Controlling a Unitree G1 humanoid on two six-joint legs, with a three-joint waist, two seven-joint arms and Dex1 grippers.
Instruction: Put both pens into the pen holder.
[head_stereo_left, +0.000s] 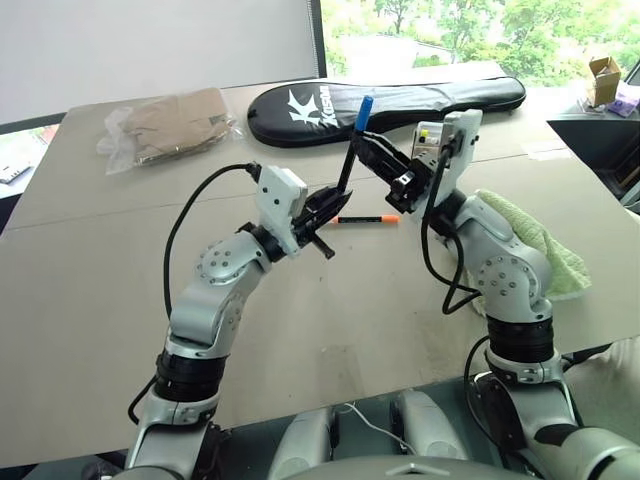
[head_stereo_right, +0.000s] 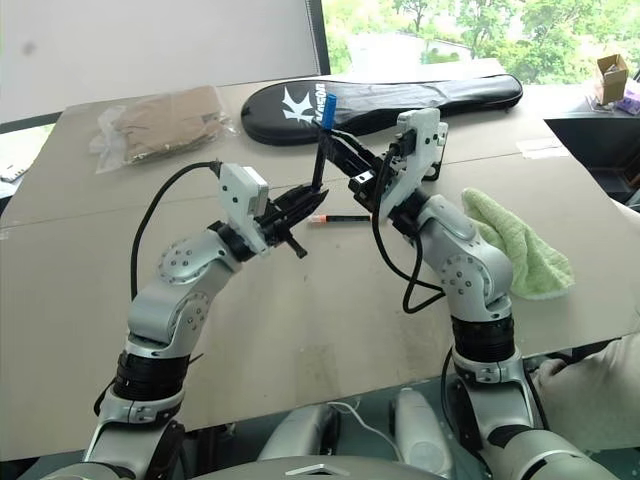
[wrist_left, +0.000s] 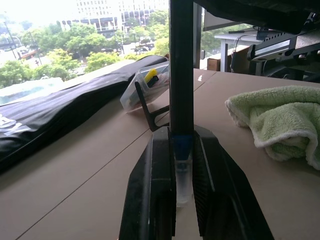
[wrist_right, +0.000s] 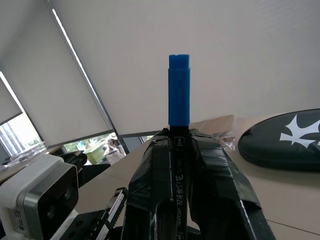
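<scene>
Both hands meet above the middle of the counter (head_stereo_left: 330, 330) and both are clamped on the same pen. The blue-ended pen (head_stereo_left: 353, 145) stands nearly upright in the air between them. The left hand (head_stereo_left: 330, 200) is closed on its lower end; in the left wrist view the two black fingers (wrist_left: 152, 190) press the barrel from either side. The right hand (head_stereo_left: 375, 155) is closed on the pen higher up, just under the blue end, which sticks out past its fingers (wrist_right: 155, 170) in the right wrist view.

The second pen, the orange-capped pen (head_stereo_left: 368, 219), lies flat on the counter just beyond the two hands, untouched.

The pen holder (head_stereo_left: 428, 140) sits on the counter behind the right hand, near the long black racket bag (head_stereo_left: 390, 105) that lies across the far side. It is partly hidden by the right wrist.

A green towel (head_stereo_left: 535, 245) lies to the right, beside the right arm. A clear bag holding something tan (head_stereo_left: 170, 125) rests at the far left of the counter.
</scene>
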